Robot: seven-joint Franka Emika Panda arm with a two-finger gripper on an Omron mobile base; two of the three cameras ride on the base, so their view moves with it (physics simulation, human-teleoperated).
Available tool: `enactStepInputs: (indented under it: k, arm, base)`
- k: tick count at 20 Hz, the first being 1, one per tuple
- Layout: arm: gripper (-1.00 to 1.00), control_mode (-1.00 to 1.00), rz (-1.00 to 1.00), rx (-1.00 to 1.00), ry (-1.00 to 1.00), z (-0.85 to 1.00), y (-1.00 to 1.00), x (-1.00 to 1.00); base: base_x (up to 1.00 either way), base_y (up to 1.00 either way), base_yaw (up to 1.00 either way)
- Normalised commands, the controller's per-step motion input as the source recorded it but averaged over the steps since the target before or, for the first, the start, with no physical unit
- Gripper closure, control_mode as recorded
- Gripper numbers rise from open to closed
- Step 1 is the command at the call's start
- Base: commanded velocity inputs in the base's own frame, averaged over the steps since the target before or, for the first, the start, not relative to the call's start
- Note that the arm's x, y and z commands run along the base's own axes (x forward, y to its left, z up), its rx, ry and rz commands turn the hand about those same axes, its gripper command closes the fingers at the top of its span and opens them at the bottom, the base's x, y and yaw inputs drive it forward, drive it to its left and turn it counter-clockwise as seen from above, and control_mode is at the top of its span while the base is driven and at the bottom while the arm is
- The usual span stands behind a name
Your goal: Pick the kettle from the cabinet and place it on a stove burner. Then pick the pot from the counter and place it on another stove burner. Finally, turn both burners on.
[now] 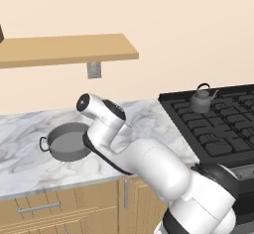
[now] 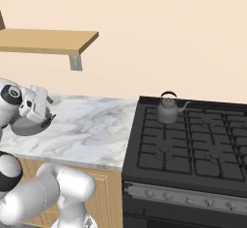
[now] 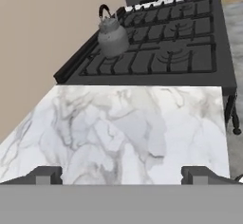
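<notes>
1. Two vessels matter: the kettle (image 2: pixel 167 109) already stands on a rear burner (image 2: pixel 166 118) of the stove, near its left edge, so the pot (image 1: pixel 68 141) looks like the thing to fetch next
2. Pot's place: it sits upright on the marble worktop (image 1: pixel 149 121), left of the stove and below the wooden shelf (image 1: pixel 64 49); in the left base view the arm's forearm crosses just in front of its right side
3. Claw (image 3: pixel 122 175): its jaws stand wide apart and released, nothing between them; the hand view looks across bare marble towards the stove, and in the right base view the hand hangs just over the pot
4. Handling, as a judgement: the pot is rigid metal, wide and shallow, likely moderately heavy and smooth-walled, so the pads could slip on it; it will not deform or break
5. Where to take hold: the body looks too broad to span, so the thin rim wall or one small loop handle (image 1: pixel 44 144) seems the best purchase; the left loop shows plainly, the right one is hidden by the arm
6. Risk: held at one edge, a broad pot may tip or swing, so a deep bite on the rim and a level carry look wise
7. Target: a free front burner (image 2: pixel 166 150), well apart from the kettle
</notes>
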Motion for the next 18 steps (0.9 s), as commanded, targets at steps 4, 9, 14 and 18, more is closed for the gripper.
enactStepInputs:
  k: [4, 9, 14, 18]
  arm:
    - [-1.0, -1.0, 0.05, 0.03, 0.08, -0.12, 0.38, 0.14]
    - [-1.0, -1.0, 0.08, 0.04, 0.1, -0.15, 0.24, 0.02]
    - [-1.0, -1.0, 0.12, 0.08, 0.08, -0.19, 0.19, 0.0]
    - [-1.0, -1.0, 0.11, 0.09, 0.06, -0.21, 0.26, 0.0]
  base:
    - [0.0, 0.0, 0.0]
    - [0.0, 0.0, 0.0]
    - [0.0, 0.0, 0.0]
    - [0.0, 0.0, 0.0]
